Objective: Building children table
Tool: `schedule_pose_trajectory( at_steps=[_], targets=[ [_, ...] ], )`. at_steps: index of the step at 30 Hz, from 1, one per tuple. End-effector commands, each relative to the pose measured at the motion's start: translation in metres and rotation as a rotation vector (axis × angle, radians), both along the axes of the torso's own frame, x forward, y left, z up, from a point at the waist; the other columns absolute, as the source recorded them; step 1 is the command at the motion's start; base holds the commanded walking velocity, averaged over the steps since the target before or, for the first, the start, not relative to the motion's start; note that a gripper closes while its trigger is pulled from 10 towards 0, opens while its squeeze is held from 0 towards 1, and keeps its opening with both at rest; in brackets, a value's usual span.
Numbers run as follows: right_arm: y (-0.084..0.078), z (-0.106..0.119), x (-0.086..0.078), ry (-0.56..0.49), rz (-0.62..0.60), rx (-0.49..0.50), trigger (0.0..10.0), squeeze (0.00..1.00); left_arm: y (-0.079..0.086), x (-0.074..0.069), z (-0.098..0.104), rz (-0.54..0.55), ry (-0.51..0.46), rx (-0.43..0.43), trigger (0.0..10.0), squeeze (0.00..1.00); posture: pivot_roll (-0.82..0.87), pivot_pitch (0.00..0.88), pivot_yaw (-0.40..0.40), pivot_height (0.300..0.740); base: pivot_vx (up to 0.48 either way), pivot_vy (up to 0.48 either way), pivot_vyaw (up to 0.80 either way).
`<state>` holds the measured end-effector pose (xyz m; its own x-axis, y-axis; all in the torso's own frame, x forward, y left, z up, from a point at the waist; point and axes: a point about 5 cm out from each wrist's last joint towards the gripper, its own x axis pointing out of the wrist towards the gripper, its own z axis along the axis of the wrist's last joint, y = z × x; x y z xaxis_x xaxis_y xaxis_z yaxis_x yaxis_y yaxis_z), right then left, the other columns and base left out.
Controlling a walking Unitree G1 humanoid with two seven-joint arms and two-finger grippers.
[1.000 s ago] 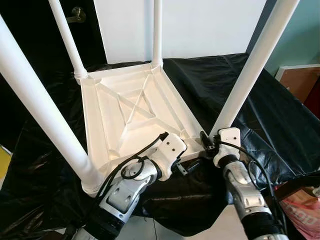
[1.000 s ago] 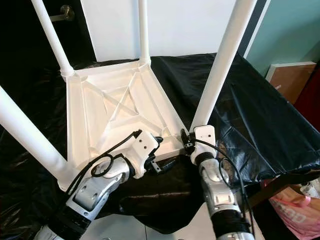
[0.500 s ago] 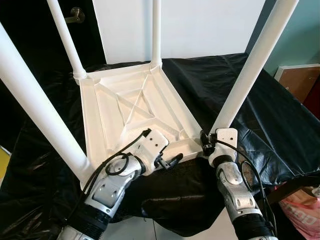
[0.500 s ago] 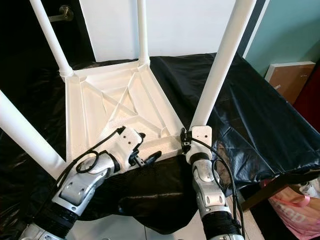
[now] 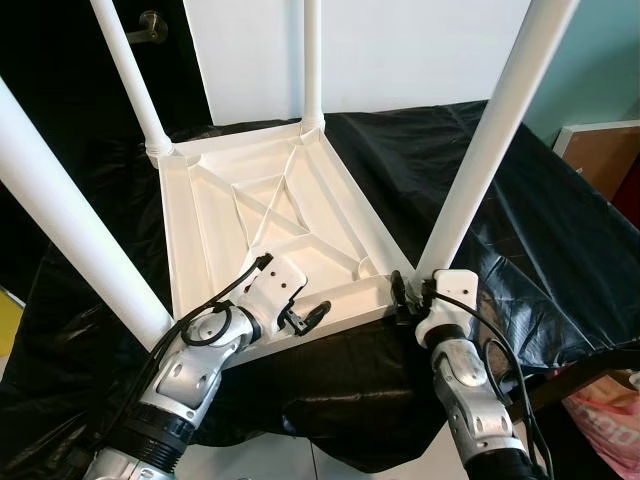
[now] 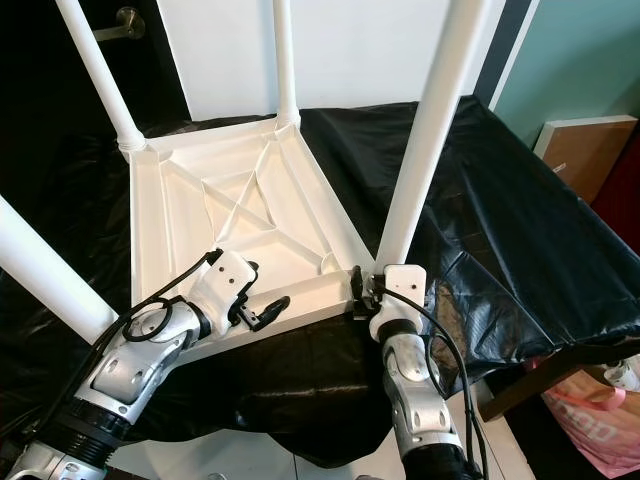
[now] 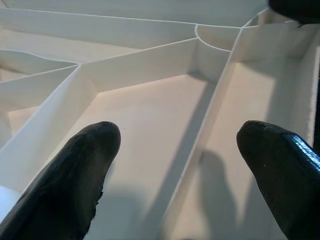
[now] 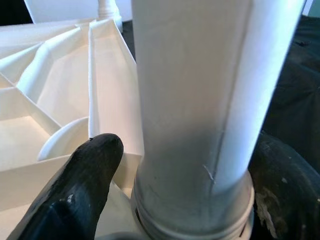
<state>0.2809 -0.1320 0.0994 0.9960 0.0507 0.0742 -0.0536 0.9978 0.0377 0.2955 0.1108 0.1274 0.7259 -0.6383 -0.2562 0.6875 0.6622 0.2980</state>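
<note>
The white plastic children's table (image 5: 270, 225) lies upside down on a black plastic sheet (image 5: 540, 230) draped over a work surface, its ribbed underside facing up and four white tubular legs standing in the corner sockets.

The right gripper (image 8: 172, 200) is at the near right corner. Its two black fingers (image 8: 85, 185) straddle the base of the near right leg (image 5: 480, 160), just above the socket collar; they are open around the tube, with a clear gap between the left finger and the tube.

The left gripper (image 7: 175, 165) is over the near edge of the tabletop, left of centre. Its fingers are apart, one on each side of a thin white rib (image 7: 200, 150), holding nothing.

Risks:
- The table's near edge sits close to the near edge of the surface. A pull toward the robot would probably slide the table off, since the sheet appears slick.
- Sideways force on the near right leg could tilt it in its socket or tip the table.
- Closing the left gripper on the rib could bend it.
</note>
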Motion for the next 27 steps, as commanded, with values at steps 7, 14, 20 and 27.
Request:
schedule_pose_trajectory(
  at_steps=[7,14,20,27],
  targets=[
    [-0.014,0.007,-0.008,-0.047,0.039,0.026,10.0,0.0,-0.004,-0.01,-0.003,-0.09,0.048,-0.027,10.0,0.0,-0.14,0.05,-0.008,0.74,0.0,0.0,0.0],
    [-0.015,0.011,-0.012,-0.035,0.12,0.121,10.0,0.0,-0.018,-0.023,0.008,-0.146,0.093,-0.191,10.0,0.0,-0.16,0.055,-0.009,0.74,0.0,0.0,0.0],
    [-0.015,0.007,-0.014,0.007,0.146,0.096,10.0,0.0,-0.03,-0.04,0.012,-0.22,0.146,-0.273,10.0,0.0,-0.17,0.058,-0.009,0.74,0.0,0.0,0.0],
    [-0.02,0.0,-0.004,0.082,0.173,0.015,10.0,0.0,-0.024,-0.043,-0.005,-0.198,0.175,-0.141,10.0,0.0,-0.17,0.064,-0.007,0.74,0.0,0.0,0.0]
  ],
)
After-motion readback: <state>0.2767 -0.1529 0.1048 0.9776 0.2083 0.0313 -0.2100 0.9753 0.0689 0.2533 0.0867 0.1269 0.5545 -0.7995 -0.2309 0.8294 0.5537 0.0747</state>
